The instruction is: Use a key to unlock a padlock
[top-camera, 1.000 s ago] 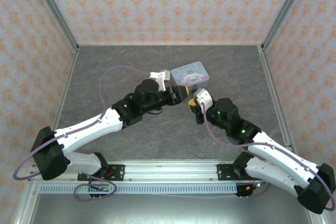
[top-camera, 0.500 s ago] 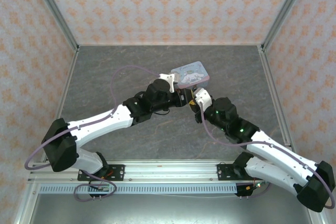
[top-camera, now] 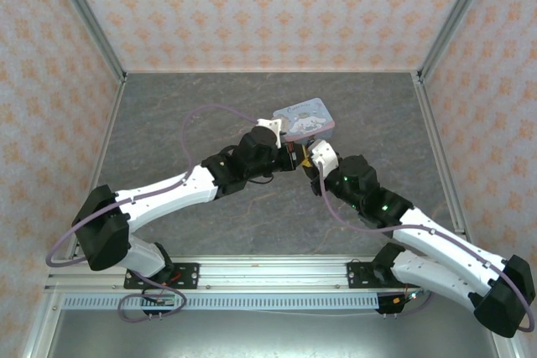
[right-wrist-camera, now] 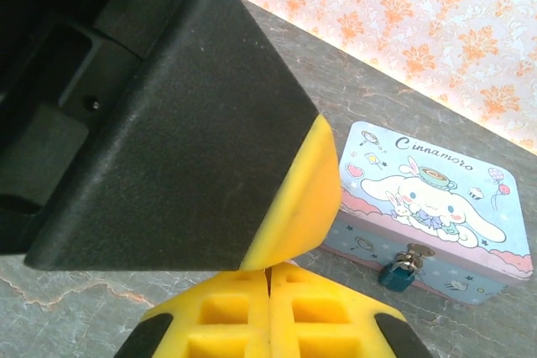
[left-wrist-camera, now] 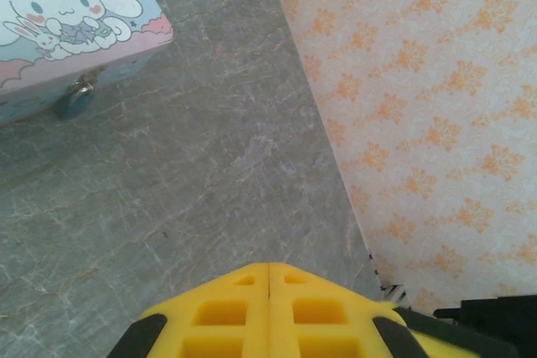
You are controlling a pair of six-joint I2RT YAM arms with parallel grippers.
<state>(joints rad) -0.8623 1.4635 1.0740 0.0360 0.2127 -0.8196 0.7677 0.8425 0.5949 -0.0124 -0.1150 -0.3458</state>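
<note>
One tin (top-camera: 304,117) lies on the table (top-camera: 168,123), toward its far edge and right of the middle, and one padlock (right-wrist-camera: 396,273) hangs on the tin's front wall. Two arms reach over the table, the left arm (top-camera: 168,199) and the right arm (top-camera: 436,236). Each ends in one gripper, making two: the left gripper (left-wrist-camera: 268,278) and the right gripper (right-wrist-camera: 268,281).

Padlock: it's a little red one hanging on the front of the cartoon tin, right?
Not red. The padlock is dark teal-blue. The rest is right: it hangs from the latch on the front of the Cinnamoroll tin. The right wrist view shows it best.
</note>
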